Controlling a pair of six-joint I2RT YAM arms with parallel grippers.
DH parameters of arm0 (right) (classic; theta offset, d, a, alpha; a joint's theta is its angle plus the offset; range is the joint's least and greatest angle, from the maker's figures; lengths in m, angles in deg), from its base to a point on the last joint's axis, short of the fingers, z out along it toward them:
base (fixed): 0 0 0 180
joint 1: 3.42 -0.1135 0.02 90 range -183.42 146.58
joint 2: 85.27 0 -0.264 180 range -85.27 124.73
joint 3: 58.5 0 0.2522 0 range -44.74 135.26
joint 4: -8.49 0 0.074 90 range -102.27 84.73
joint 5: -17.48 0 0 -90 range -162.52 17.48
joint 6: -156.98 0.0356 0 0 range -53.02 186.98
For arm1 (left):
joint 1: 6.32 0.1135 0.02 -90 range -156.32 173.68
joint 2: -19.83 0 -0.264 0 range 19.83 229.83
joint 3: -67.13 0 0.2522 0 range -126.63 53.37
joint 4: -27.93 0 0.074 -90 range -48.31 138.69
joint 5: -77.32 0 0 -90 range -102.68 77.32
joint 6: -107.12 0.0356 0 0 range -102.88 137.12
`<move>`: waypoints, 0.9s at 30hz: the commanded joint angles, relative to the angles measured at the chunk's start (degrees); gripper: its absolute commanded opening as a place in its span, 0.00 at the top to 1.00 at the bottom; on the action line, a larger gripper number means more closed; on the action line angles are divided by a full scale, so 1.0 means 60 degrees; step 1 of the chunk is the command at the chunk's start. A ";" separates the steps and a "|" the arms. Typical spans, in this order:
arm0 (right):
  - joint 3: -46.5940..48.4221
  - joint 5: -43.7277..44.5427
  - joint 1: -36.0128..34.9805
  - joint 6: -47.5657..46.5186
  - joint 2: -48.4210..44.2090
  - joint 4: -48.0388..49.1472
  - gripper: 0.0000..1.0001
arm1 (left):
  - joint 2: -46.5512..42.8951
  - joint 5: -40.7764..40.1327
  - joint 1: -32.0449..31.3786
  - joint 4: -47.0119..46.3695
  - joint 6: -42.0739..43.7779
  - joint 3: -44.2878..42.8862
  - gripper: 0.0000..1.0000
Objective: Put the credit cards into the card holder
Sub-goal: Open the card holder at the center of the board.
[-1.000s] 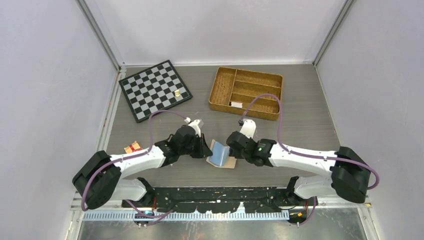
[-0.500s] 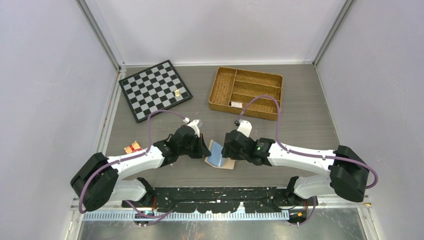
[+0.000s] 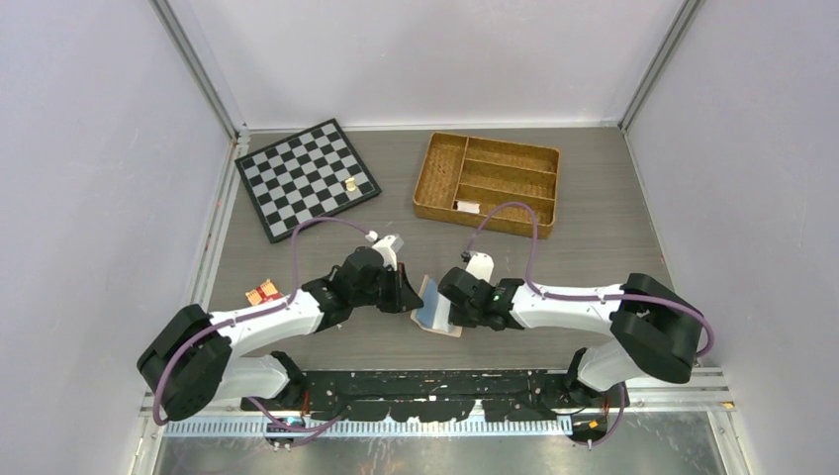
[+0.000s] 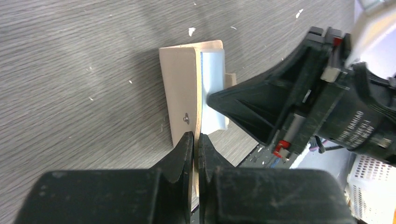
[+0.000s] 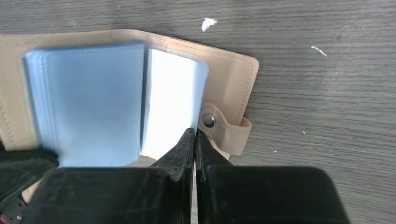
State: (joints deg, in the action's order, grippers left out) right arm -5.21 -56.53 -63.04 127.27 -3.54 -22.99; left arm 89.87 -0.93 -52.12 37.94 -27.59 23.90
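Observation:
The peach-beige card holder [image 3: 447, 329] lies open on the table between both arms. My left gripper [image 4: 196, 142] is shut on the edge of its left cover [image 4: 180, 88], holding that cover upright. A blue-tinted stack of sleeves [image 5: 88, 102] stands up from the spine, and a pale sleeve [image 5: 170, 98] lies beside it. I cannot tell whether a credit card sits inside them; no loose credit cards are in view. My right gripper [image 5: 194, 135] is shut on the pale sleeve's edge, next to the snap tab [image 5: 226, 133].
A wicker divided tray [image 3: 425, 178] with a small white item [image 3: 467, 207] sits at the back right. A chessboard [image 3: 307, 178] with one pale piece [image 3: 350, 184] lies at the back left. A small red-brown packet [image 3: 261, 292] rests by the left arm.
My right gripper has moved down at the card holder and closed on the sleeve edge. The left gripper has kept its hold on the cover.

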 commanded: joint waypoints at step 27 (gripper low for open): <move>-0.0245 0.0338 -0.0039 0.0436 0.1274 0.0971 0.99 | 0.0837 0.1888 -0.0057 -0.2796 -0.0342 0.0247 1.00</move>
State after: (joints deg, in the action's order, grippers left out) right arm -5.52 -55.87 -63.04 128.87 0.39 -15.97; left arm 94.77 7.48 -52.12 25.72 -29.03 25.14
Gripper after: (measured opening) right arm 0.040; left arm 0.045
